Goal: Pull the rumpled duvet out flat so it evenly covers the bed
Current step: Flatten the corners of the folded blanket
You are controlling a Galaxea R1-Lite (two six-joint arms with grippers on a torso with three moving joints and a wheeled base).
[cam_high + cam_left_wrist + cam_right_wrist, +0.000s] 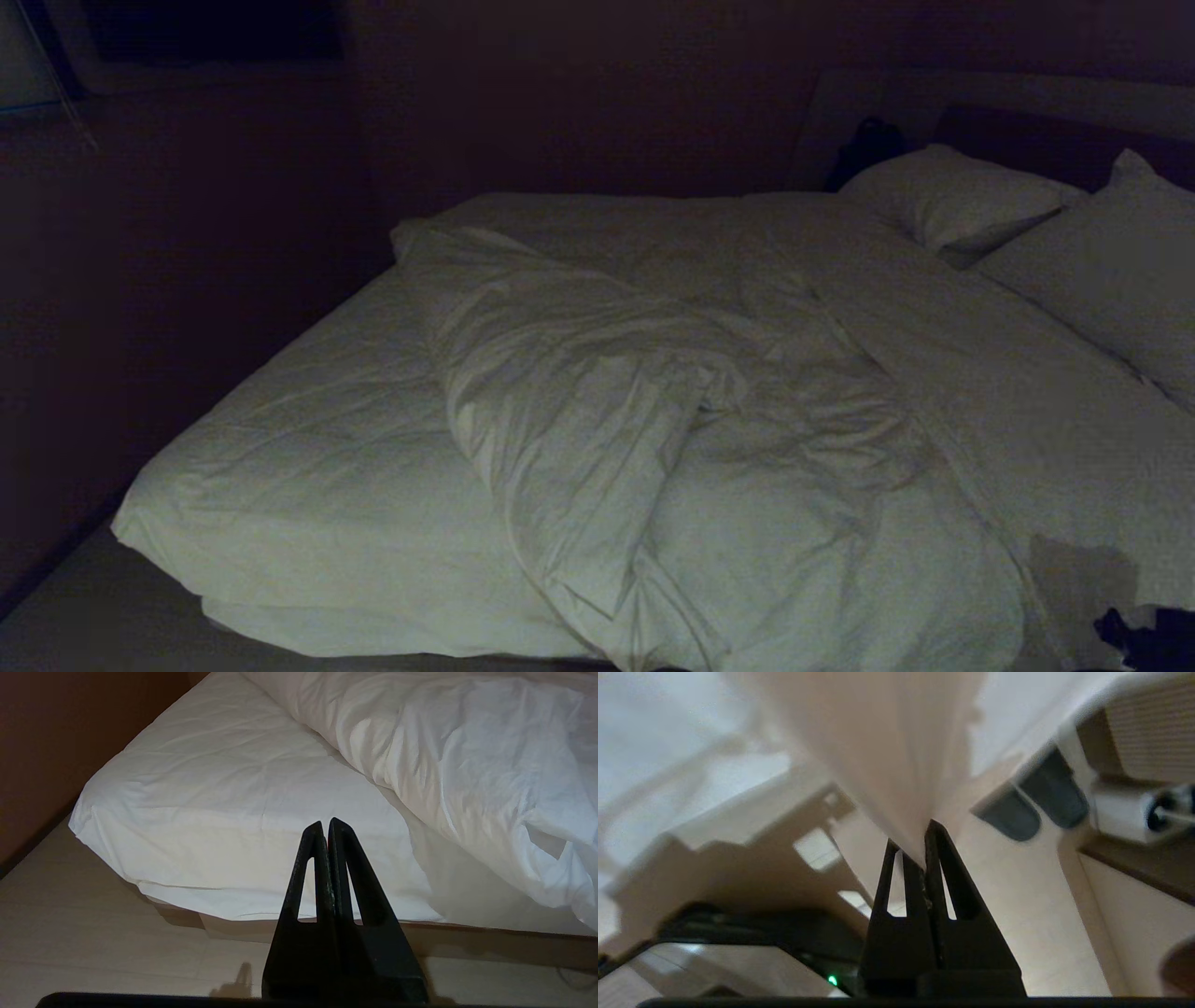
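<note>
The right gripper [920,847] has its jaws pinched tight on a fold of the duvet [887,756], and the white cloth fans out taut from the fingertips, which suggests the grip is there to drag that edge outward rather than just to lift it. In the head view this gripper [1144,635] shows only as a dark shape at the near right corner of the bed [308,485], beside a dark patch in the cover there. Seen from its wrist, the hand points upward along the hanging cloth with pale floor behind it, so it appears to sit low, off the bed's edge. The left gripper [325,828] has its jaws closed on nothing; it hangs parked off the near left corner, aimed at the bare mattress [224,793], well apart from the cloth. The duvet itself lies bunched in a thick creased ridge down the middle, leaving the left strip of mattress uncovered, while two pillows [952,196] rest at the head end. Judging from this, spreading is barely begun.
</note>
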